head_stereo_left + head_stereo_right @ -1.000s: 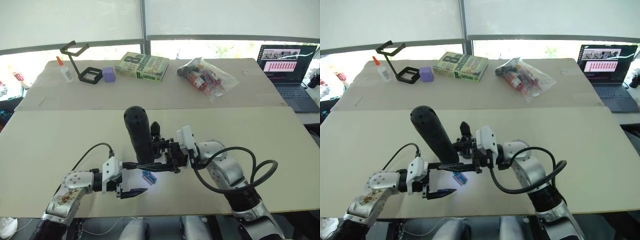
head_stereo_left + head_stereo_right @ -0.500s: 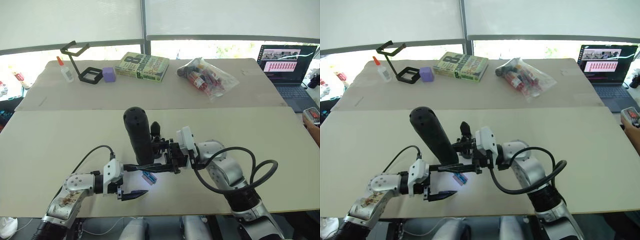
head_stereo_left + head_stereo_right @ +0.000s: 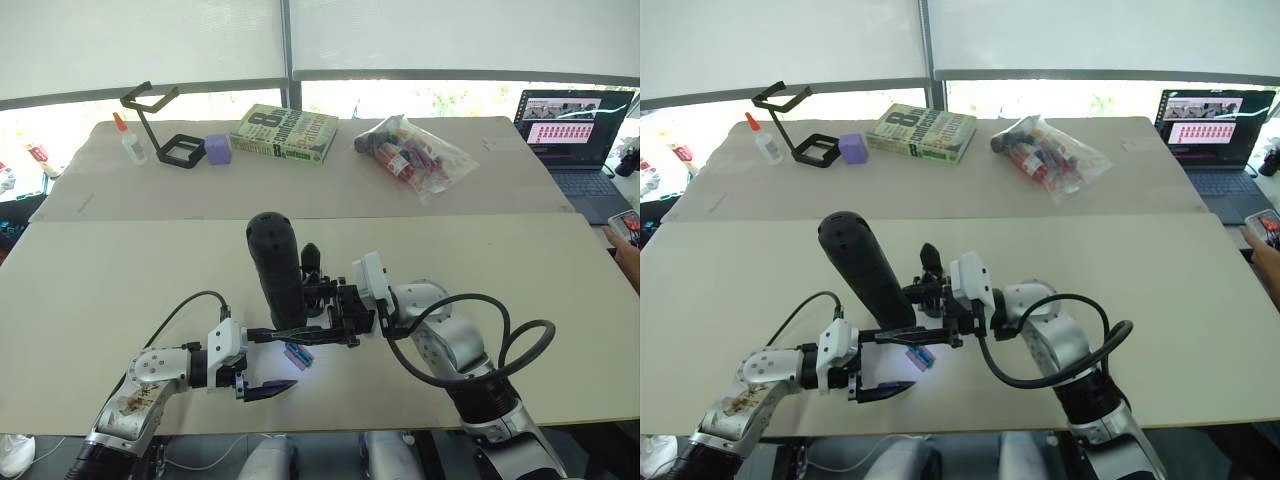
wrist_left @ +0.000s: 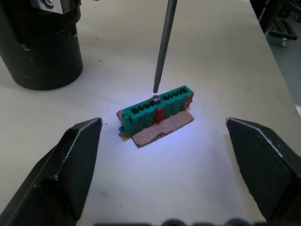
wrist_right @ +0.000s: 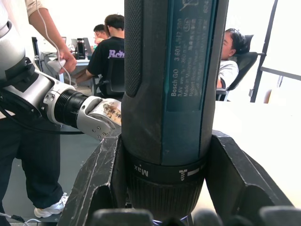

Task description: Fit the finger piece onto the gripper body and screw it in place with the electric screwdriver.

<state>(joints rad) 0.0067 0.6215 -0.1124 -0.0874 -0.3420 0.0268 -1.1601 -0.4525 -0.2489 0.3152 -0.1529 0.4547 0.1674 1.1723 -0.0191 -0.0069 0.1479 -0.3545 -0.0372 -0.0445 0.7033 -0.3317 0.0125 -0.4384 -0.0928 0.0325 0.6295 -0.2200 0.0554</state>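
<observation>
Right gripper [image 3: 340, 322] clamps the electric screwdriver [image 3: 277, 267] upright, bit tip just above a screw in the green block [image 4: 155, 109] | left gripper [image 4: 164, 183] spread wide, empty, flanking block | gripper body [image 4: 41, 44] just beside | RISK: bit may slip off screw, unrestrained block may shift | finger piece location undetermined.
</observation>
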